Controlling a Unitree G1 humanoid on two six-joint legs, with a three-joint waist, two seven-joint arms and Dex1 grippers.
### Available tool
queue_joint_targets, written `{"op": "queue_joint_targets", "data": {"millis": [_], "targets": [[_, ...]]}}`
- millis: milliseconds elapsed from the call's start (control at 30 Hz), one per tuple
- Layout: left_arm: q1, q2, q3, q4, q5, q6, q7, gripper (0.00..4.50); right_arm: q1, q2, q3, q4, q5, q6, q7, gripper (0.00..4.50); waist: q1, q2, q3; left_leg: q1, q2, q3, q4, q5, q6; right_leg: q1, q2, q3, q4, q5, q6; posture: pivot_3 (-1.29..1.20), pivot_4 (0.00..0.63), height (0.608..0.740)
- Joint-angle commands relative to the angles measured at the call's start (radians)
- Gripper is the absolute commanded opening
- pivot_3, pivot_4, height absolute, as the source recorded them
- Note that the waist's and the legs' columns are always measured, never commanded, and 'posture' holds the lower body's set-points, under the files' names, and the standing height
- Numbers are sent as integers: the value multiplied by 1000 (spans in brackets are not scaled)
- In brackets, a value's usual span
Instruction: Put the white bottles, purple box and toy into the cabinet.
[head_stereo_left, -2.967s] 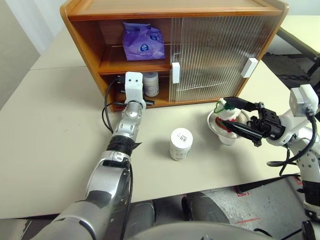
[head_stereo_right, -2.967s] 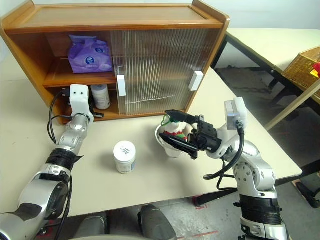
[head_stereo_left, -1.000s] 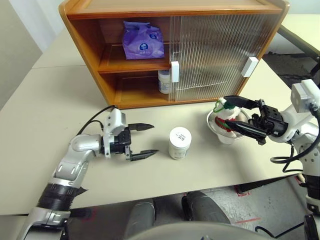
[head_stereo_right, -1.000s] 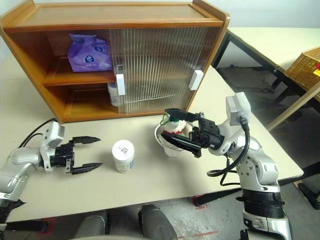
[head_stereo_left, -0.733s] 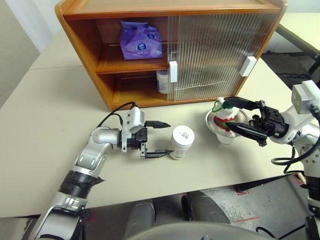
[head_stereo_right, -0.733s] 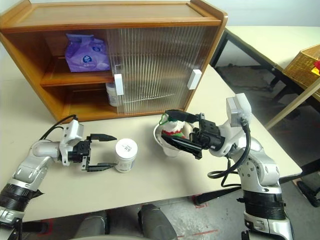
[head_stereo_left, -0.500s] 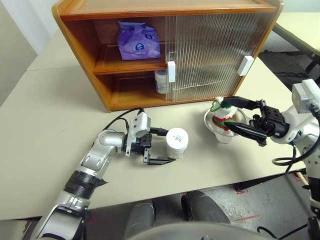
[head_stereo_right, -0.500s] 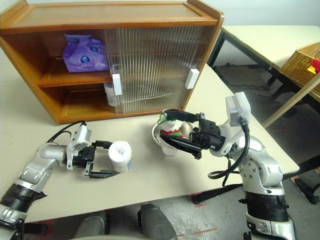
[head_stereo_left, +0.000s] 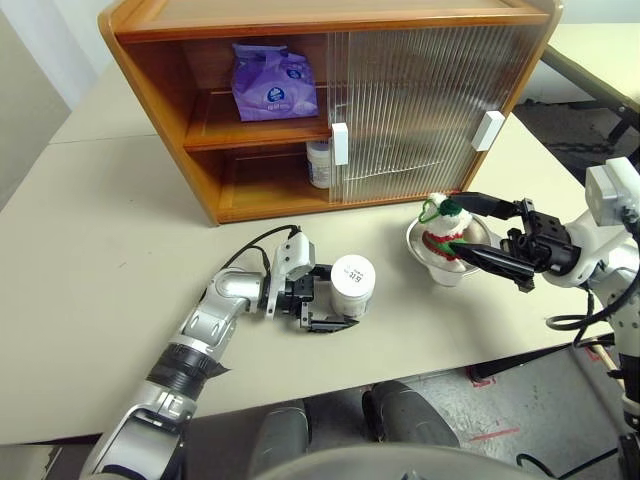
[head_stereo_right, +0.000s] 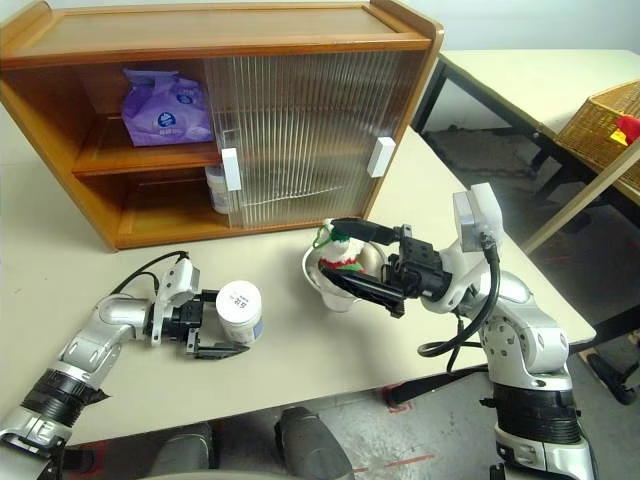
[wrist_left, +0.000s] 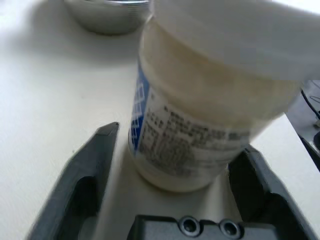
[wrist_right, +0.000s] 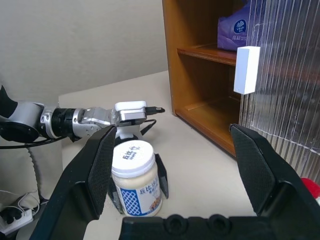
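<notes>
Between the spread fingers of the left gripper (head_stereo_left: 328, 297) stood a white bottle (head_stereo_left: 351, 287) on the surface (head_stereo_left: 90, 260). Beside the wide-open right gripper (head_stereo_left: 478, 232) sat the toy (head_stereo_left: 442, 228).

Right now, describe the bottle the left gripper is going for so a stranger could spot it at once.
Start at the wooden cabinet. On the table in front of its open half stands a squat white bottle between the left gripper's fingers. The other white bottle sits inside on the lower shelf; this one stands outside.
</notes>
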Motion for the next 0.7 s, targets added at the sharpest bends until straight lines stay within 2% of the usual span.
{"op": "queue_joint_targets", "data": {"millis": [33,300,567,700], "targets": [[3,-3,-21,23,8,2,-21,3128,4,-12,-13,-4,3,-4,6,4500,0,0,0,0,0,0,0,0,0,0,0,0,0,-1,2,-218,67,740],[-2,-22,38,25,-8,-15,51,3129,7,-12,-12,9,0,-12,16,4500,-2,2,-2,0,-1,0,0,0,1,1,0,0,0,-1,3,-209,69,740],[-29,-56,243,34,19,0,434,3129,5,2,-1,21,0,-20,30,4500,-4,2,-1,0,-3,1,1,1,1,1,0,0,0,-2,6,-198,74,740],[-34,-75,300,23,52,12,591,3129,-1,11,8,32,-6,-27,37,4500,-5,2,-1,0,-5,3,1,2,1,2,0,0,0,-3,7,-186,77,740]]}}
